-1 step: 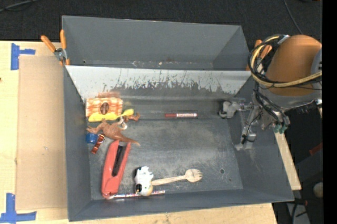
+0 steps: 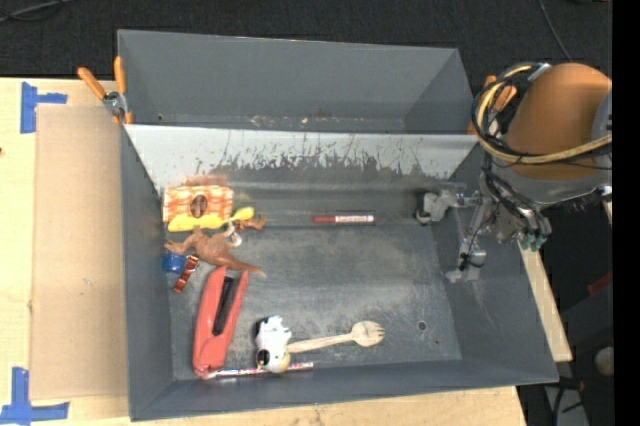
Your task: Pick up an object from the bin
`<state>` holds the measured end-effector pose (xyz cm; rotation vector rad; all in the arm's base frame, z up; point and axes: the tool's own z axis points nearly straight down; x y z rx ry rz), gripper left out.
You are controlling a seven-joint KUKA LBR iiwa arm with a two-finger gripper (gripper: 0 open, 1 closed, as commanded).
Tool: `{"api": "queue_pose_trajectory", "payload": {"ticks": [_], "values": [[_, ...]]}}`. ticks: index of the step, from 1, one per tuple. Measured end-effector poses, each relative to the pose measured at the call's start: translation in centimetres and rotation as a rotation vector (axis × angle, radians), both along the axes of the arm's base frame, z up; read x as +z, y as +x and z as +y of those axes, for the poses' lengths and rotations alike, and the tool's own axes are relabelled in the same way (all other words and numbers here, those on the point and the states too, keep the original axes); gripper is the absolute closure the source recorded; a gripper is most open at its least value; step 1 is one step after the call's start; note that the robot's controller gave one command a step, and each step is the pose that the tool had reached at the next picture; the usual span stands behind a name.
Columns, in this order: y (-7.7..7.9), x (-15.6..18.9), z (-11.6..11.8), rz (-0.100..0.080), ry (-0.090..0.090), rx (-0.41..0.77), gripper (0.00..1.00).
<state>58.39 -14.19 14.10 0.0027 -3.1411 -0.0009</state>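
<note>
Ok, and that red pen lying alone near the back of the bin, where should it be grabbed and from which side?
Take the red pen at its middle, straight down from above, closing across its thin width. It lies flat, parallel to the back wall and apart from the other things, so the middle is probably the best balanced spot.

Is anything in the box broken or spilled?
Nothing looks broken or spilled. The toys just huddle at the left side of the bin, and one red pen lies alone near the back wall.
</note>
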Motion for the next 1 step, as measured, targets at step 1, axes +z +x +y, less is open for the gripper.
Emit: {"api": "queue_pose_trajectory", "payload": {"ticks": [1], "values": [[-5.47, 1.26, 2.45, 0.002, 0.001, 0.127, 0.00]]}}
